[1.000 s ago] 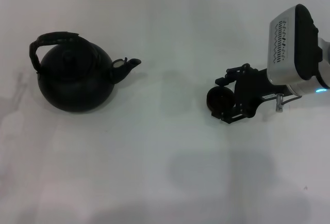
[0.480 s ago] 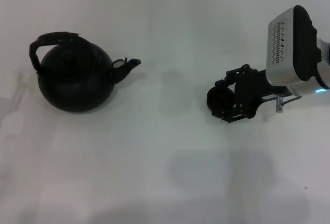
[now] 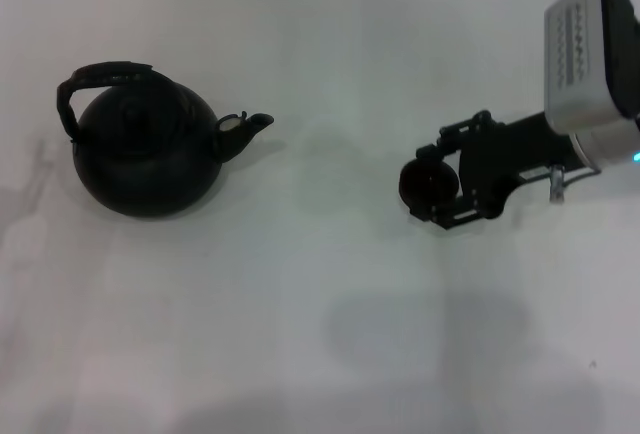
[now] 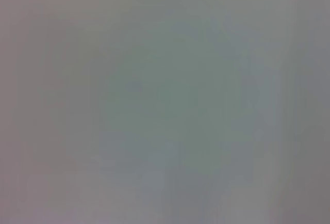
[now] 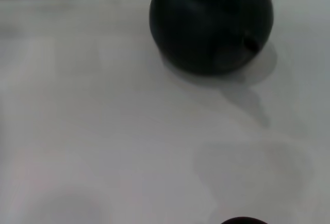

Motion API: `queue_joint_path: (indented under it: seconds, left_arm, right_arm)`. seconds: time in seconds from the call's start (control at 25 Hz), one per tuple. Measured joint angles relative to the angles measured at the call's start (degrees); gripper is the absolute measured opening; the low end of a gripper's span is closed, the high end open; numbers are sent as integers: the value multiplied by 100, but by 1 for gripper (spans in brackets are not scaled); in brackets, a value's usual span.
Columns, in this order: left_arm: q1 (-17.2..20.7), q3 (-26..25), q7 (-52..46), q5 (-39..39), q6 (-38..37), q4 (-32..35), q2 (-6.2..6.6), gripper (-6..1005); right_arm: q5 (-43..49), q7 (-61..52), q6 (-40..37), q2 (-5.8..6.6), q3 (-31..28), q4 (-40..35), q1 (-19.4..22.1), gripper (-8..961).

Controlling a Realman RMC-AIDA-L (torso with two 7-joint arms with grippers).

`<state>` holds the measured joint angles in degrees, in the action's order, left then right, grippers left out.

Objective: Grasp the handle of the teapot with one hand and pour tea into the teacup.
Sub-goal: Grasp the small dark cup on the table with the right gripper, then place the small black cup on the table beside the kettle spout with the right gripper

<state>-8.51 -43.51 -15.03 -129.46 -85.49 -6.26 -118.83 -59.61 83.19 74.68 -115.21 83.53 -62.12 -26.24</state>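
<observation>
right gripper [image 3: 432,192] closed round the cup [image 3: 422,183], right of centre | pot [image 3: 145,149] far left on table [image 3: 320,334], spout pointing at cup, handle [image 3: 100,79] arched over lid | left arm unseen, likely nearer pot

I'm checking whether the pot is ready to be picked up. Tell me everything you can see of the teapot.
The teapot is a round, matte-black pot standing upright on the white table, at the robot's left. A knobbed lid sits closed on top. Its rough, dark arched handle loops over the lid, leaning toward the side away from the spout. The short curved spout points toward the teacup, well apart from it. No end effector touches it.
</observation>
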Motion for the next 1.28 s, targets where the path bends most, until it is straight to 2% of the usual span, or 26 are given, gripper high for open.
queue_joint_path:
  seconds: [0.16,0.36,0.68,0.8,1.28]
  left_arm:
    - [-19,8,0,-4,13,3,0,877]
    - [-28,17,0,-12,6,3,0,877]
    - [-33,18,0,-82,9,-5,0,877]
    - [-36,18,0,-101,13,-6,0,878]
    - [-52,17,0,-106,18,-18,0,878]
  right_arm:
    - [11,-290,123,-5,94,-354,-92,739]
    - [-28,-481,99,-11,331,-435,-281,742]
    - [-335,-582,-573,-28,1061,-459,-616,748]
    - [-400,-584,-966,-42,1418,-365,-734,750]
    - [-406,-585,-1721,-80,2037,268,-1012,759]
